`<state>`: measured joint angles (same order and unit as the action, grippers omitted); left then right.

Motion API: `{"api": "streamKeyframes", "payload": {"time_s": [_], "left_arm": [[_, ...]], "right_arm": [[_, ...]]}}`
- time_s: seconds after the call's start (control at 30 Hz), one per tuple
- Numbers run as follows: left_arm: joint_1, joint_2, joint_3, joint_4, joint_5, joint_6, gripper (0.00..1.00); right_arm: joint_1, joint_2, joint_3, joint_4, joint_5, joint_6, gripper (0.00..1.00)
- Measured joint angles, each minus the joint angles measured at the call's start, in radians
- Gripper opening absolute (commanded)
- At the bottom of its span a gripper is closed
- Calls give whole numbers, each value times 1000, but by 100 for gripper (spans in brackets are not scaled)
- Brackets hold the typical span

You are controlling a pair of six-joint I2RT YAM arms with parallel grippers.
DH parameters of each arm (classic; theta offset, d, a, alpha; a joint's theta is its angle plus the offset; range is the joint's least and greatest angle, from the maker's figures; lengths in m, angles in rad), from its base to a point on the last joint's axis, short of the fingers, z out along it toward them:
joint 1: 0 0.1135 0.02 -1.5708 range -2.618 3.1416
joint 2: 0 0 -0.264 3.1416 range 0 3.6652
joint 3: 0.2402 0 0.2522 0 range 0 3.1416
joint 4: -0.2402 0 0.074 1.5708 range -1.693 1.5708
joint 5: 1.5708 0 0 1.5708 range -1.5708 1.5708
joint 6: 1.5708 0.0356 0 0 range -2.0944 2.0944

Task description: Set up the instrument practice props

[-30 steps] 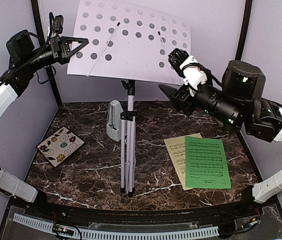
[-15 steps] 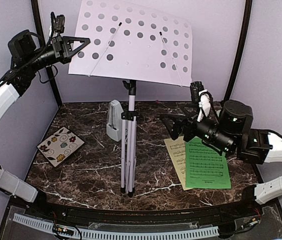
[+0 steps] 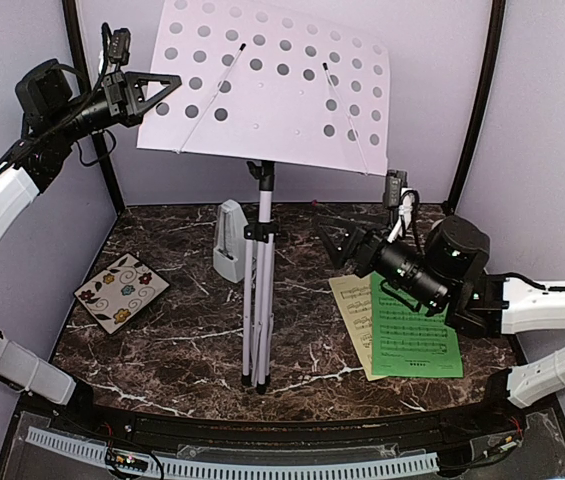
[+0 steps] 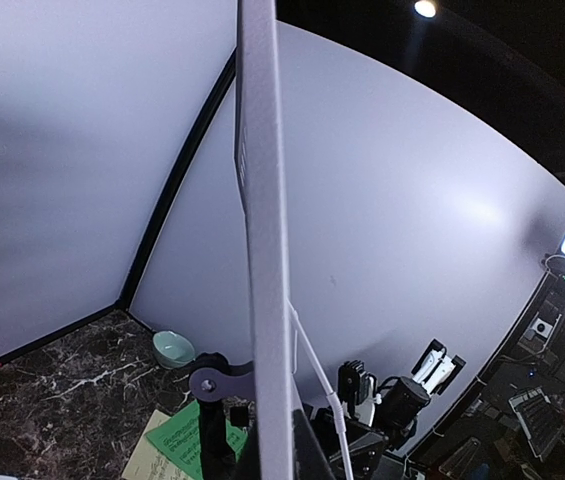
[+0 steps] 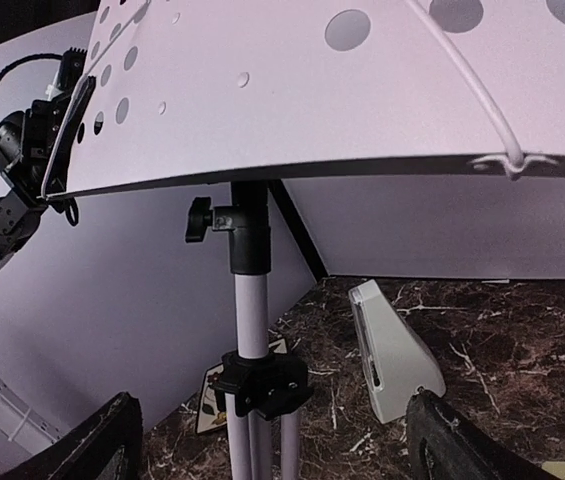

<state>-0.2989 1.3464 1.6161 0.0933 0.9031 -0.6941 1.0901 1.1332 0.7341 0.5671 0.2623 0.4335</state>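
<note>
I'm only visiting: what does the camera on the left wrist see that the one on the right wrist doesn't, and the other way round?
Only the left wrist view shows a small pale-green bowl near the back wall and the green music sheet. It sees the white music stand edge-on.

Only the right wrist view shows the grey metronome, the floral tile, the holes in the stand's desk, and the left gripper clamped on that desk's edge.

Both show the stand and the marbled table.
</note>
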Motion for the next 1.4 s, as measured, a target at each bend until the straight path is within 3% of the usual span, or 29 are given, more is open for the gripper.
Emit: {"api": "streamKeyframes", "payload": {"time_s": [0.1, 0.23, 0.47, 0.6, 0.77, 0.93, 1.13, 1.23, 1.4], "left_arm": [[-2, 0, 0, 4, 5, 0, 0], [-2, 0, 0, 16, 16, -5, 0], [-6, 7, 0, 60, 53, -26, 0], [-8, 7, 0, 68, 66, -24, 0], [-8, 11, 0, 96, 75, -24, 0], [-8, 18, 0, 134, 108, -31, 0], [-8, 31, 0, 195, 151, -62, 0], [-8, 33, 0, 220, 171, -75, 0], [-8, 34, 0, 241, 189, -87, 0]], "right_arm": [[-21, -1, -2, 53, -5, 58, 92], [-60, 6, -2, 138, -31, 113, 83], [-112, 8, -41, 216, -99, 208, 89], [-122, -132, -34, 53, -97, 216, 91], [-137, -314, 106, -317, -92, 180, 93], [-261, -402, 235, -505, -66, 126, 89], [-451, -267, 380, -556, -242, 133, 91], [-550, -159, 442, -589, -401, 168, 91], [-655, -51, 528, -636, -643, 204, 82]]}}
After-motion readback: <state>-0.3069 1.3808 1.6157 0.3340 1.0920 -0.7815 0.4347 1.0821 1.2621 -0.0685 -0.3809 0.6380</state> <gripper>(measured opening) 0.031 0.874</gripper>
